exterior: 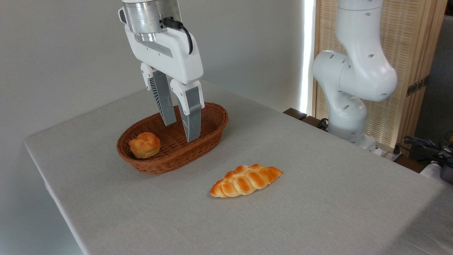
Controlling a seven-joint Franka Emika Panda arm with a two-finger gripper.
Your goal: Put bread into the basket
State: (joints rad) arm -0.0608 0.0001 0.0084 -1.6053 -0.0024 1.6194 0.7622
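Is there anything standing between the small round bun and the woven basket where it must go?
Nothing visible does. The small round golden bun already lies inside the oval brown wicker basket, at its left end. The open gripper hangs over the basket's middle, empty. The long braided loaf lies apart on the table.

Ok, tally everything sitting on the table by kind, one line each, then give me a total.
Round knotted buns: 1, the bread, lying in the basket's left end.
Braided loaves: 1, the braided loaf, on the tablecloth outside the basket.
Wicker baskets: 1, the basket.
Total: 3.
The hand hangs open over the basket, holding nothing.
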